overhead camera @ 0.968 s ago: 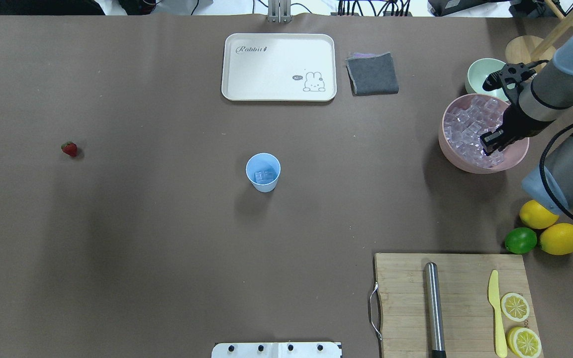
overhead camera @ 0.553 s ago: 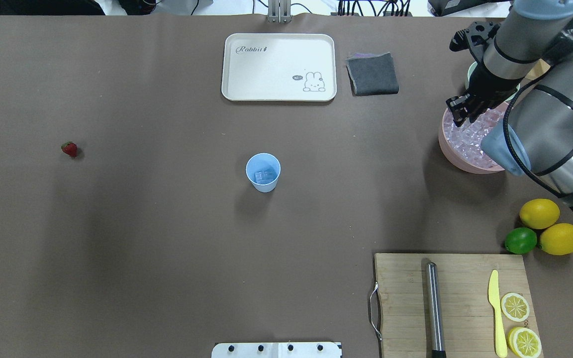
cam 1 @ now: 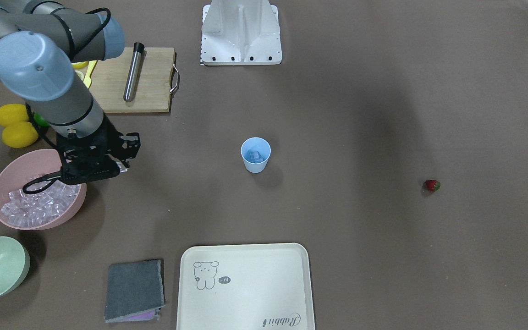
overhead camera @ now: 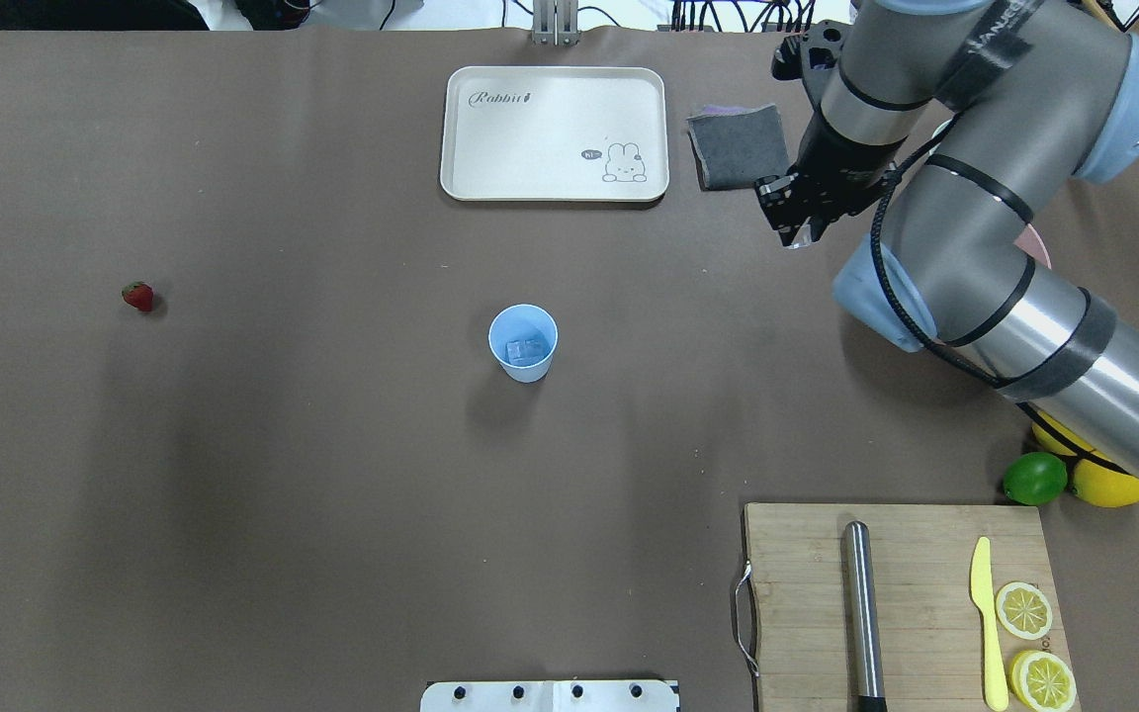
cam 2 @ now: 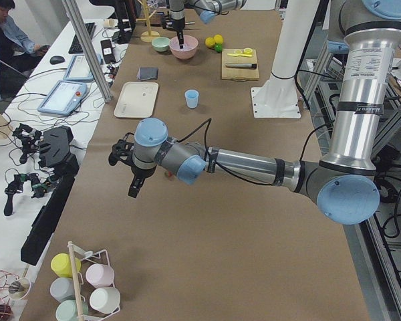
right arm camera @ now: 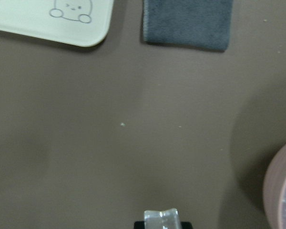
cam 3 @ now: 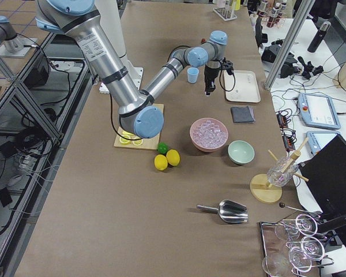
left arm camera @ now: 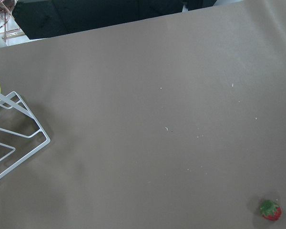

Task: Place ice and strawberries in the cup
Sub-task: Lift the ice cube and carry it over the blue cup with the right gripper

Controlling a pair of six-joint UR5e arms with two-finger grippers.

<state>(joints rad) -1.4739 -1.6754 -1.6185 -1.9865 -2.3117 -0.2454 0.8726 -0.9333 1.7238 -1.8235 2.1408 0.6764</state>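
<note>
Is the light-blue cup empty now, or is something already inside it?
Not empty. The cup stands upright, and clear ice lies at its bottom.

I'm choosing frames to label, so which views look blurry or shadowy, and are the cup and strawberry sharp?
Right wrist view: soft, the ice cube at its bottom edge blurred and cropped. Overhead view: sharp, cup and strawberry crisp, broad soft shadows across the table. Left wrist view: strawberry clear, no glare.

We see the bench (overhead camera: 332, 475) from overhead and opposite, both sharing the cup (overhead camera: 523, 343); wrist cameras sit close.
</note>
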